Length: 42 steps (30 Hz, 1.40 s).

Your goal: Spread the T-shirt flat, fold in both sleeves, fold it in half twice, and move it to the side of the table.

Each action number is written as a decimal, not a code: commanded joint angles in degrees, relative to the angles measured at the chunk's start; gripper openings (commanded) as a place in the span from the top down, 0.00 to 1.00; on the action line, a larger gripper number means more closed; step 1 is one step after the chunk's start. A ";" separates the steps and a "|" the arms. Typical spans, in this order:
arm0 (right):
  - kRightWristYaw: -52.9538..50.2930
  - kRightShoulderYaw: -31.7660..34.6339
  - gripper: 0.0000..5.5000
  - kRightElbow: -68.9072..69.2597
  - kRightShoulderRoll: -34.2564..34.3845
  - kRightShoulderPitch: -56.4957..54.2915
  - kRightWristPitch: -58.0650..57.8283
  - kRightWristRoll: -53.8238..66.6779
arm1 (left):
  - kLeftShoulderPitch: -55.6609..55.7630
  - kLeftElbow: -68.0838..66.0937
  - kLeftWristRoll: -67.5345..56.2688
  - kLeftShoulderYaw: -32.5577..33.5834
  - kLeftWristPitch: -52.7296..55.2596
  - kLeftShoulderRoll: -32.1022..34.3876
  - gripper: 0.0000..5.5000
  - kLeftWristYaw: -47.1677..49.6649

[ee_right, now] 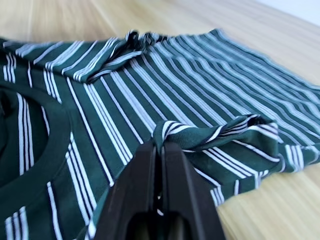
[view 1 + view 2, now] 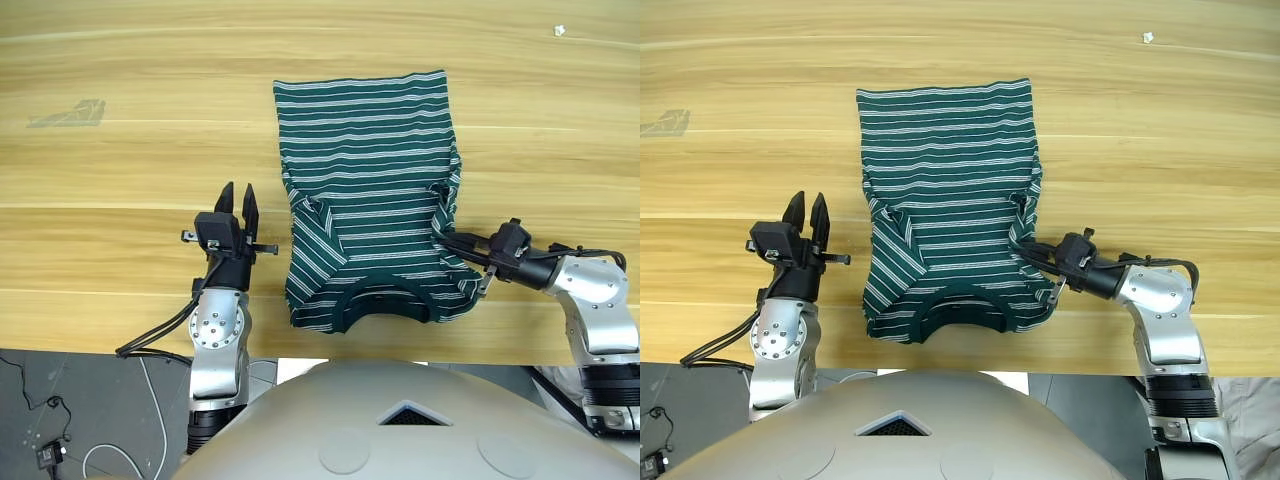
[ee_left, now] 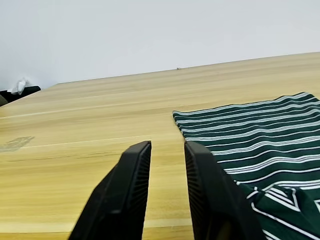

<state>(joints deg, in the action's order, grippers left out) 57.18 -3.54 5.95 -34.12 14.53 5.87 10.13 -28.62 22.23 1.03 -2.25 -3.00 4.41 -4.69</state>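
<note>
A dark green T-shirt with white stripes lies on the wooden table, collar toward me and both sleeves turned in over the body. My right gripper rests at the shirt's right edge, shut on a ridge of the folded-in right sleeve; in the right wrist view the fingertips pinch the striped cloth. My left gripper hovers over the bare table a little to the left of the shirt, pointing away from me. It is open, nothing between its fingers, and it is clear of the cloth.
A small white scrap lies far back on the right. A faint grey mark sits on the table at the far left. Bare wood stretches on both sides of the shirt. The table's front edge runs just below the collar.
</note>
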 commanded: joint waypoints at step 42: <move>-11.20 8.23 0.43 -23.67 -12.49 -7.07 63.73 -28.01 | -15.61 -4.28 34.79 5.97 -30.41 40.89 0.45 -13.39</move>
<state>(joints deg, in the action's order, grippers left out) 47.41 5.79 -14.75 -44.33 8.64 63.37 -12.32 -44.52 18.81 33.27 4.51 -31.63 43.25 -17.30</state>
